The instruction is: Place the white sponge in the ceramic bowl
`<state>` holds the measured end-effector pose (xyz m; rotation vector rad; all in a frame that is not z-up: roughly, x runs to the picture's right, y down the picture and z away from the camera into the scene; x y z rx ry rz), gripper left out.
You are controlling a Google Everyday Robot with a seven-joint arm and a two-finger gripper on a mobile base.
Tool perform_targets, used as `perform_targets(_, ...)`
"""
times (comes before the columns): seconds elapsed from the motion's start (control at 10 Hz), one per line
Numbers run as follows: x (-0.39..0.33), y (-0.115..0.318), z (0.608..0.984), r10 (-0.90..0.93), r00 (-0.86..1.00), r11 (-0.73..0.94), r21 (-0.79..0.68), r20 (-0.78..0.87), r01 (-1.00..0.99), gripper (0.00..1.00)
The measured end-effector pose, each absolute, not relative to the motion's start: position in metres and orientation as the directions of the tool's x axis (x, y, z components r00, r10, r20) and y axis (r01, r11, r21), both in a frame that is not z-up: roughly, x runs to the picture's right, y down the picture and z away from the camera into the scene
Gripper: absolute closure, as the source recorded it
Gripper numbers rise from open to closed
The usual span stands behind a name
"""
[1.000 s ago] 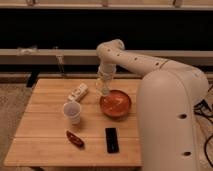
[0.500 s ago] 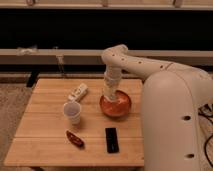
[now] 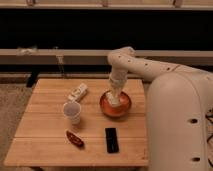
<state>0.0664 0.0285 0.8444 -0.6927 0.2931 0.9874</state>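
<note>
One camera view looks down at a wooden table (image 3: 50, 145) from its front side. A white robot arm (image 3: 135, 62) reaches in from the right and bends down over the table's right half. Its gripper (image 3: 114, 98) points down into the orange-red bowl (image 3: 125, 106), which sits near the right edge, midway between back and front. A pale shape at the gripper's tip, low inside the bowl, may be the sponge; whether the gripper is apart, together or clamped on it cannot be told. Toward the back, left of the bowl, lies a whitish object (image 3: 77, 91) with dark marks. A white cup (image 3: 72, 112) stands upright near the centre. Near the front edge lie a small red item (image 3: 75, 139) and a black remote (image 3: 112, 139).
</note>
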Motion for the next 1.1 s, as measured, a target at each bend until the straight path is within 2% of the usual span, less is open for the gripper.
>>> perform_targets(1.1, 0.054, 0.006, 0.829, 0.695, 0.590, 0.456, -0.382, -0.411, -0.803, 0.20)
